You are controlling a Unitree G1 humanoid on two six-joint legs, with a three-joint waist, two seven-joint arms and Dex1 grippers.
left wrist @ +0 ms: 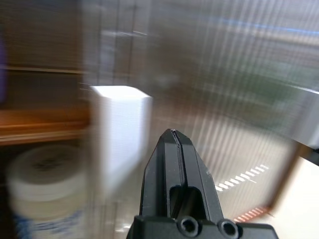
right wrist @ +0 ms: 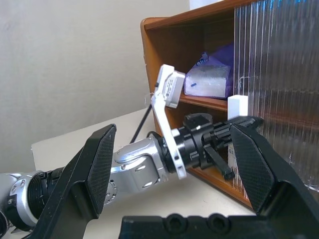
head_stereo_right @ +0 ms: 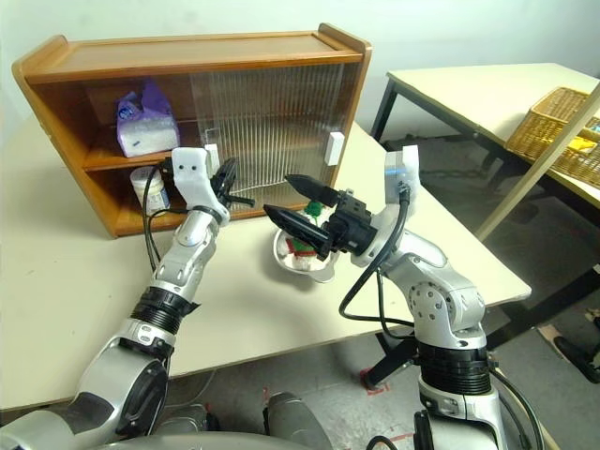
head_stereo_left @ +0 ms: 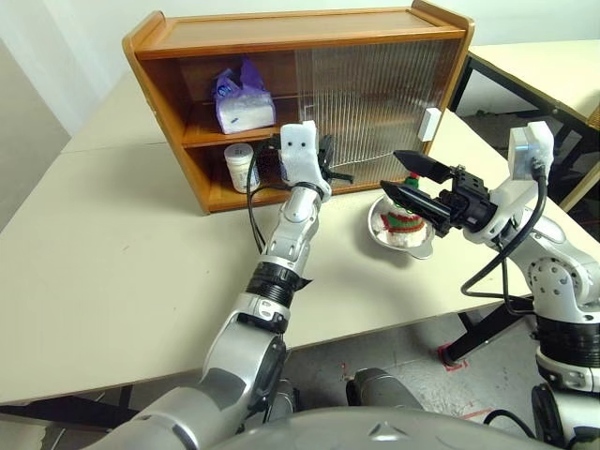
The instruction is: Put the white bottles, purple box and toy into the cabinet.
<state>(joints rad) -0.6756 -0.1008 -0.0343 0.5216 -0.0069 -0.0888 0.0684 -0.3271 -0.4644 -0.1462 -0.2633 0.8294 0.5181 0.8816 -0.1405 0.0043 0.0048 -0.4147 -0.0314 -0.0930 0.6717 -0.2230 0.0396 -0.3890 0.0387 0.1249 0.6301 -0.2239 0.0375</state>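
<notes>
The wooden cabinet [head_stereo_left: 281, 42] is seen across the upper middle of the left eye view, left half open, ribbed sliding doors covering the right half. The purple tissue box [head_stereo_left: 242, 98] is already set on the inner shelf, and one white bottle [head_stereo_left: 242, 167] on the bottom board below it; a second bottle cannot be made out. The toy [head_stereo_left: 403, 221] is still outside, in a metal bowl [head_stereo_left: 384, 234] on the table [head_stereo_left: 112, 244] at centre right. The left gripper [head_stereo_left: 330, 167] is pressed together with nothing pinched, at the door edge by its white handle [left wrist: 119, 134]. The right gripper [head_stereo_left: 405, 176] is spread wide and empty, held just above the toy. Risks, as judged: the closed left fingers could slip off the handle or jam the door if pushed at an angle; the door could be slid across the opening still needed for the toy; the bowl could be knocked or dragged by the right fingers during the grasp. The touching left fingers and the handle are shown close-up in the left wrist view, though blurred; the toy and bowl are given by the head views, and the left wrist against the open cabinet by the right wrist view.
</notes>
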